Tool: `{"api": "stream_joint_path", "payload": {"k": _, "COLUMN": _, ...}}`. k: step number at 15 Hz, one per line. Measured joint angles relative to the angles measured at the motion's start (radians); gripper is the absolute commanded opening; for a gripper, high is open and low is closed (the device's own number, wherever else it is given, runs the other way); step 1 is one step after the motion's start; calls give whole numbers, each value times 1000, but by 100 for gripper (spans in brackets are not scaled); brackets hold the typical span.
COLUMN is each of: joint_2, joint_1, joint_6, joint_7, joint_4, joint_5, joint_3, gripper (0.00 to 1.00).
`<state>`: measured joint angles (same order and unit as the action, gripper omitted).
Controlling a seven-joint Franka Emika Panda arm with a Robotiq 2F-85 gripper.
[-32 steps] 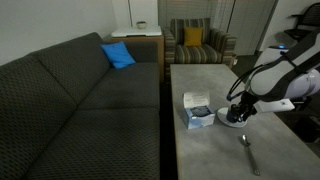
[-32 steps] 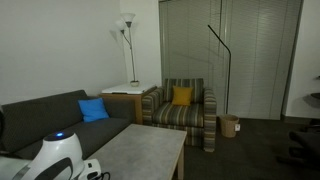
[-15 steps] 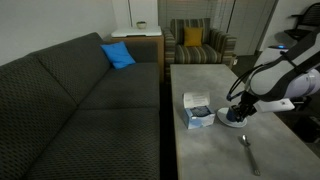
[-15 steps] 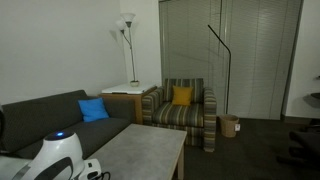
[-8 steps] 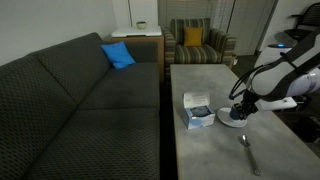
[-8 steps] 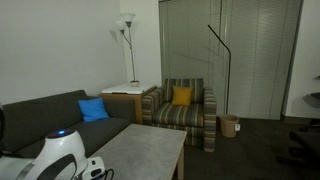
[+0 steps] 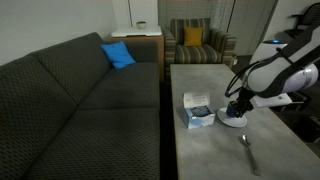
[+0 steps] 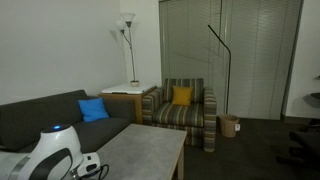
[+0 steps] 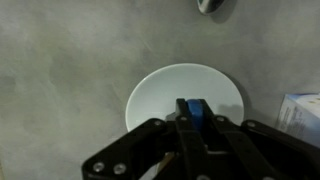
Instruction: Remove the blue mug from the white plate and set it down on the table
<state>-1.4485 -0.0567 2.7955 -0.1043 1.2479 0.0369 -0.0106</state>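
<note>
Narrowed to a slim gap, the claw [image 9: 188, 112] pinches the blue mug [image 9: 197, 108], of which the wrist view shows only a small blue patch between the dark fingers [image 9: 183, 116]. Right behind it in that view lies the white plate [image 9: 160, 90]; whether the mug touches the plate or hangs just above it cannot be told. The same view catches the bowl of a spoon [image 9: 214, 5] at its top edge and a corner of a white-and-blue box [image 9: 302, 112] at its right edge, all on the grey table [image 9: 60, 60]. In an exterior view the claw [image 7: 234, 106] hangs over the plate [image 7: 231, 122], with the box [image 7: 197, 112] just beside the plate and the whole spoon [image 7: 247, 150] nearer the camera, and the mug itself is visible in the claw. That view also takes in a dark sofa [image 7: 80, 100] with a blue cushion [image 7: 118, 55]. An exterior view from the table's end shows only the white arm [image 8: 48, 152] low in its corner; mug and plate lie outside its frame, while a floor lamp [image 8: 125, 25] and a striped armchair [image 8: 185, 110] stand beyond.
</note>
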Motion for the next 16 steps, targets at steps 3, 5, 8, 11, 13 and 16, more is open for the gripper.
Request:
{"api": "stream_joint_path", "payload": {"k": 3, "joint_2": 12, "joint_1": -9, "joint_6": -25, "joint_7": 0, "joint_4": 7, "joint_5": 0, "joint_3": 10, "gripper": 3}}
{"api": "stream_joint_path", "payload": {"k": 5, "joint_2": 26, "joint_1": -12, "joint_6": -31, "joint_7": 1, "joint_4": 22, "joint_5": 0, "joint_3": 11, "gripper": 3}}
{"api": "stream_joint_path", "payload": {"k": 8, "joint_2": 45, "joint_1": -13, "joint_6": -41, "joint_7": 4, "joint_4": 47, "joint_5": 0, "joint_3": 13, "gripper": 3}}
{"api": "stream_joint_path", "payload": {"k": 11, "joint_2": 62, "joint_1": -12, "joint_6": -37, "joint_7": 13, "joint_4": 79, "joint_5": 0, "joint_3": 25, "gripper": 3}}
{"api": "stream_joint_path", "payload": {"k": 13, "joint_2": 67, "joint_1": -12, "joint_6": -25, "joint_7": 11, "joint_4": 103, "joint_5": -1, "joint_3": 40, "gripper": 3}}
{"api": "stream_joint_path", "payload": {"k": 16, "joint_2": 76, "joint_1": -12, "joint_6": 32, "joint_7": -19, "joint_4": 156, "joint_5": -7, "joint_3": 62, "gripper": 3}}
